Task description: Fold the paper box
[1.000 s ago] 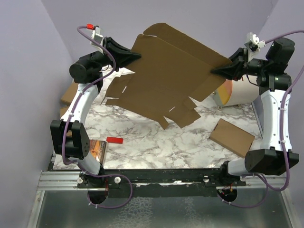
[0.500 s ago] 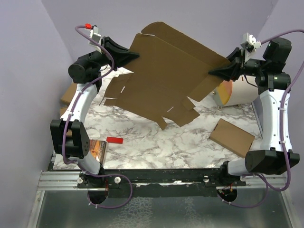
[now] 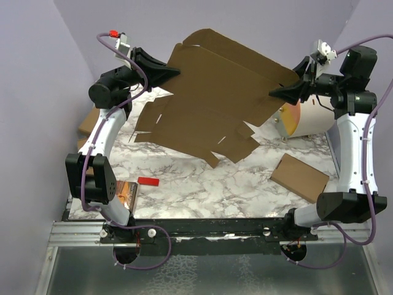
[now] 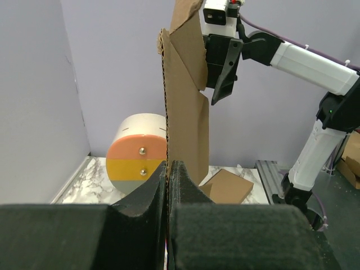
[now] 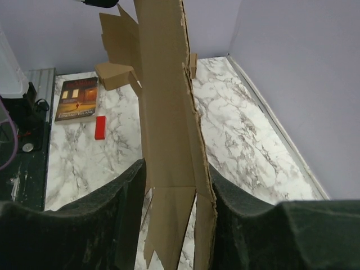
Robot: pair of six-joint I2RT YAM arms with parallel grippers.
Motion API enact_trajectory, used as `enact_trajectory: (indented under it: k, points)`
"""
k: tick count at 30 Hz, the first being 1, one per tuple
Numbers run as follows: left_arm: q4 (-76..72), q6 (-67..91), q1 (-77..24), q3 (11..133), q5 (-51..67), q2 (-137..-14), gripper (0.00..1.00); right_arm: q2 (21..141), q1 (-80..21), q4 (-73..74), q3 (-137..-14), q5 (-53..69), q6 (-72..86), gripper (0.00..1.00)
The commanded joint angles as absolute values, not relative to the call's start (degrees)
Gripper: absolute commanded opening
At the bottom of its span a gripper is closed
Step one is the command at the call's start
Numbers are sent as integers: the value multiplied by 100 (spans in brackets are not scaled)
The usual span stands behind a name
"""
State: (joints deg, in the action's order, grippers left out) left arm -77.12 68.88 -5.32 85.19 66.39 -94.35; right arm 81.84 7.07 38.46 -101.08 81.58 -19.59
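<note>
The paper box (image 3: 215,104) is a large flat brown cardboard sheet with flaps, held in the air above the marble table. My left gripper (image 3: 178,72) pinches its left edge; in the left wrist view its pads (image 4: 167,169) are shut on the sheet (image 4: 183,84), which stands edge-on. My right gripper (image 3: 273,93) sits at the box's right edge. In the right wrist view its jaws (image 5: 175,166) stand open on either side of the cardboard (image 5: 163,84), with a gap on the left side.
A cream cylinder with an orange end (image 3: 295,117) lies at the back right. A small cardboard box (image 3: 299,178) lies on the table at right, more boxes (image 3: 89,123) at left. A book (image 3: 126,193) and a red block (image 3: 148,181) lie near the front left. Purple walls stand close around.
My right gripper's jaws have spread apart from the cardboard's right edge. The box's lower flaps have sagged slightly. The left gripper keeps its hold.
</note>
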Motion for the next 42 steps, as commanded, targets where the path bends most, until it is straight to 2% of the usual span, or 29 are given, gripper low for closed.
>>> enact_trajectory:
  k: [1,9,27,31,38,42]
  points:
    - [-8050,7077,-653,8710,6738,-9478,0,8263,554,4079,-10335,8099,-2111,43]
    - [-8147,7131,-659,8719,6776,-9474,0,8367,554,4274,-10465,7812,-2265,52]
    - [-8240,7224,-657,8728,6802,-9475,0,8490,554,4423,-10624,7153,-2440,64]
    - [-8253,7218,-659,8740,6794,-9472,0,8513,554,4473,-10676,6945,-2436,70]
    - [-8259,7242,-659,8771,6776,-9492,0,8649,554,4722,-10758,7111,-2597,70]
    - [-8314,7292,-659,8787,6768,-9531,0,8745,554,4788,-10863,7401,-2578,63]
